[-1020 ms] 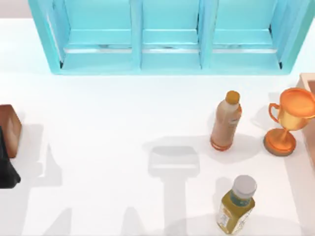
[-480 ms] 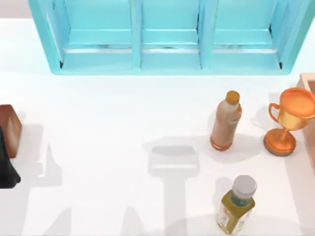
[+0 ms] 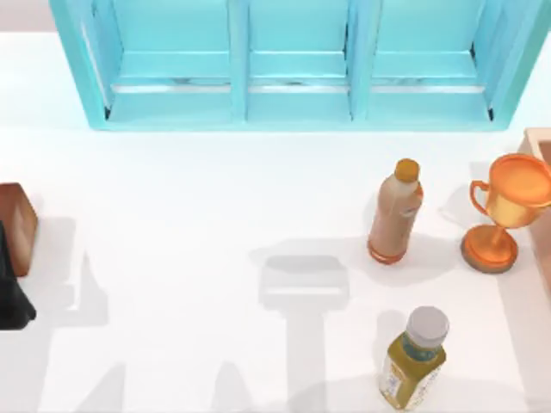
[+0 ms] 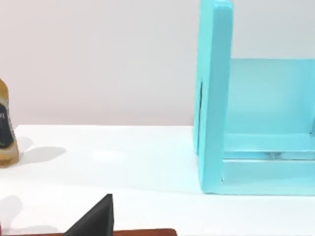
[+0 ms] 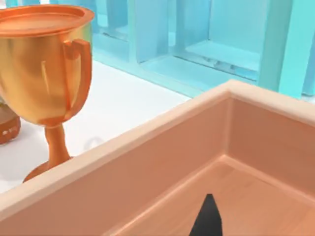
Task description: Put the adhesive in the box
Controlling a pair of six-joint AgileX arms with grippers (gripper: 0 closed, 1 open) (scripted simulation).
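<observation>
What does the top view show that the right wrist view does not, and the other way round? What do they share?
In the top view, not the right wrist view: the amber bottle with grey cap, and the left arm parked at the table's left edge.

In the right wrist view, not the top view: the inside of the box, with the dark tip of the right end effector above its floor.

In both: the gold trophy, the brown bottle, the blue shelf and the box's rim.
</observation>
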